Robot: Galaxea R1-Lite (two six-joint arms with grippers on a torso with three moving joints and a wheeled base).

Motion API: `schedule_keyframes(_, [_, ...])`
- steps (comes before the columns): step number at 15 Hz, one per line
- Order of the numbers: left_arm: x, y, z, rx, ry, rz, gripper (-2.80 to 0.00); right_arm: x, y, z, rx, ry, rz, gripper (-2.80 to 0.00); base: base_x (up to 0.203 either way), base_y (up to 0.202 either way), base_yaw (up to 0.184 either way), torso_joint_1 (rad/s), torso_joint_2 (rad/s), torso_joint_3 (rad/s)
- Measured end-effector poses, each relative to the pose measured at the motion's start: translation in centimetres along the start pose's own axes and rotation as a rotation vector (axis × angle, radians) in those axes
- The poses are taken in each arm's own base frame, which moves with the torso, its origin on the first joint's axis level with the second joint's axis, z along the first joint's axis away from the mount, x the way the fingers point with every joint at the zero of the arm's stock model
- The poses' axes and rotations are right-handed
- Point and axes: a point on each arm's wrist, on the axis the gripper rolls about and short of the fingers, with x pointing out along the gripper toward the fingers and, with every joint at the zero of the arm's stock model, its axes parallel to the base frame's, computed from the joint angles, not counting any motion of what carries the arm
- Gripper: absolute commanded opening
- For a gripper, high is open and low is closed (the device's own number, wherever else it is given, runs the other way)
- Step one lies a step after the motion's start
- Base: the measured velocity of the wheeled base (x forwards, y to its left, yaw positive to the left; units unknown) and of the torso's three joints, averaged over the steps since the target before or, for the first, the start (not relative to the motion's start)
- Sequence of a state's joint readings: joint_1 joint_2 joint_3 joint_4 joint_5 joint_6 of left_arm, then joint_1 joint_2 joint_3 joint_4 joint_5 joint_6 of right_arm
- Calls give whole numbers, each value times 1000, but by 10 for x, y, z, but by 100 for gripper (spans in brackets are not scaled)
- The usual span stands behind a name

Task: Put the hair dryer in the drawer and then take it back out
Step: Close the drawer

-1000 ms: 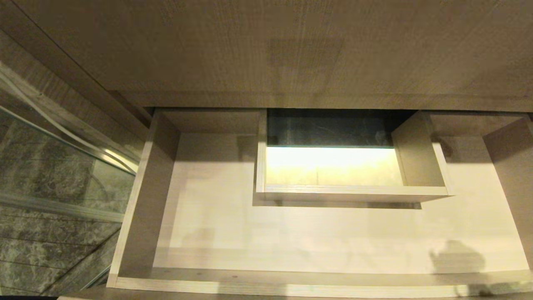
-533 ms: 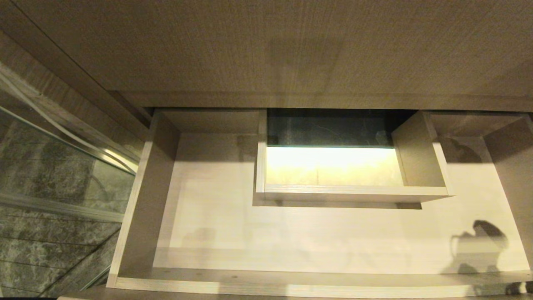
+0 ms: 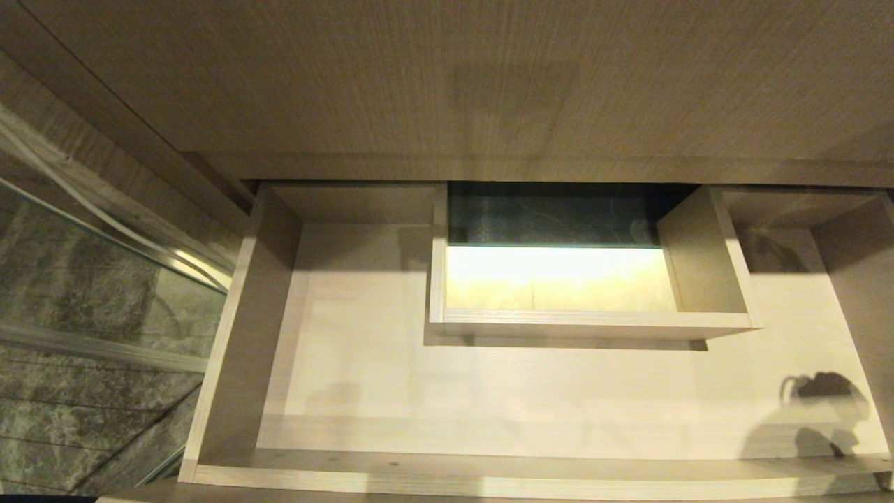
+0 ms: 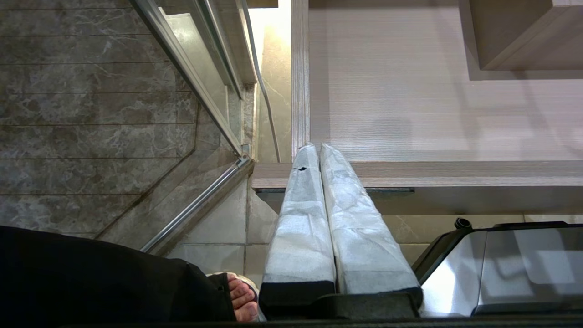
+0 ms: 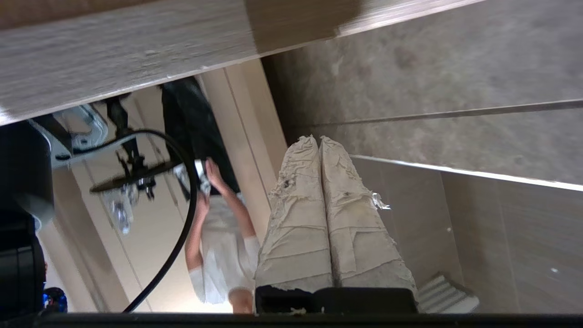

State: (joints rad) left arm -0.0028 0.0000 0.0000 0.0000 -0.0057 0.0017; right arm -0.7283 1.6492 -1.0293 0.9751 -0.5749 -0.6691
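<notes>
The drawer (image 3: 447, 478) stands pulled out in the head view, wide and shallow, light wood grain, with a boxed rectangular hole (image 3: 594, 325) in its floor. Nothing lies in it. The hair dryer is out of view. My left gripper (image 4: 314, 148) is shut and empty, its tips over the drawer's front rim (image 4: 455, 168) near the left corner. My right gripper (image 5: 315, 139) is shut and empty, pointing at a tiled wall (image 5: 432, 82) below a wood-grain panel (image 5: 136, 50). Neither arm shows in the head view; only a shadow (image 3: 817, 412) lies on the drawer floor at the right.
A glass shower screen with a metal rail (image 4: 200, 200) stands left of the drawer. A person's foot (image 4: 241, 298) is on the floor tiles beside my left gripper. A person in a white top (image 5: 223, 246) and a black cable (image 5: 182, 218) show in the right wrist view.
The shadow on the drawer floor at the lower right has shifted further right and changed shape. The drawer itself has not moved.
</notes>
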Motion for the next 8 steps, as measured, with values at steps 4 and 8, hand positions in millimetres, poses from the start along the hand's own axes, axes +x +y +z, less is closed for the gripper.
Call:
schedule_keyframes(4, [0, 0, 0, 0, 0, 0, -280, 13, 6, 7, -22, 24, 23, -280, 0, 0, 0, 0, 0, 0])
schedule_keyframes(8, [0, 0, 0, 0, 0, 0, -280, 21, 3, 21, -5, -33, 30, -280, 0, 0, 0, 0, 0, 0])
